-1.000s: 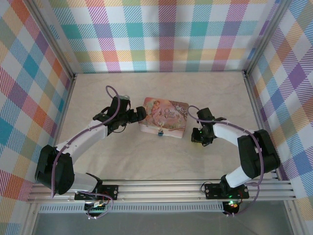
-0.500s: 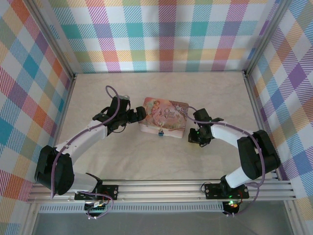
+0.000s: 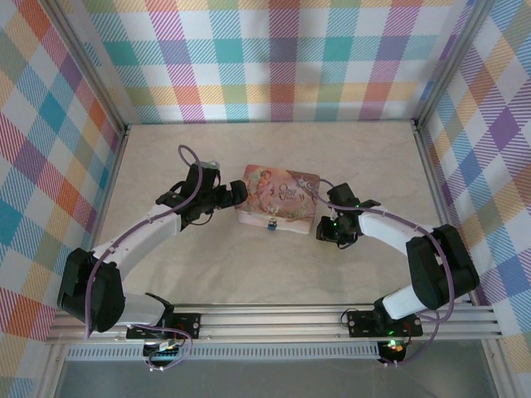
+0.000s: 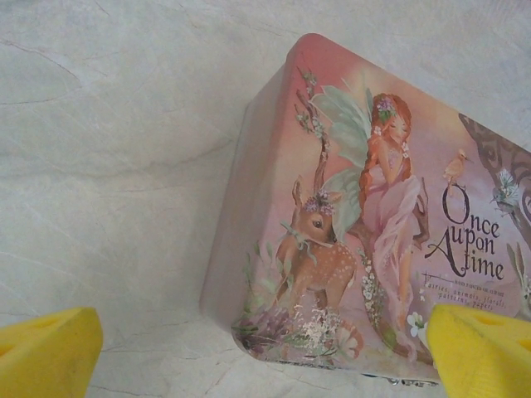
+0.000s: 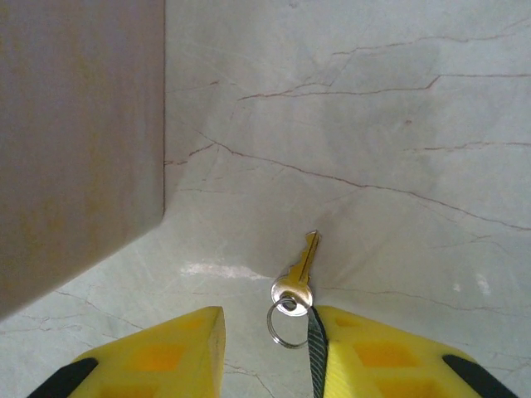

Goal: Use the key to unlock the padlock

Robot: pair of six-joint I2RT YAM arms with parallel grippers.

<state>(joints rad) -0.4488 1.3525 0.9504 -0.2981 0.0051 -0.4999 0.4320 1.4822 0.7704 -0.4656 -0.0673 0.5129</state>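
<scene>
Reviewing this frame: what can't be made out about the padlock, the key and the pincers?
- Padlock: in the top view it is too small to show its keyhole or whether the shackle is closed.
- Key: in the right wrist view it is unclear whether it rests on the table or hangs from the dark strip, which the bottom edge cuts off.
- Right pincer: in the top view its wrist hides the fingers.
- Tin: in the left wrist view the frame edge cuts off its right side.

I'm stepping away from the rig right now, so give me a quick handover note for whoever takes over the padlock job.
Left gripper: open, at the pink tin's left end.
Right gripper: open, low over the table, straddling the key, which lies flat, not gripped.
Padlock: at the tin's near side.
Done: right gripper lined up on the key.
Left: grip the key, carry it to the padlock, insert, turn.
</scene>
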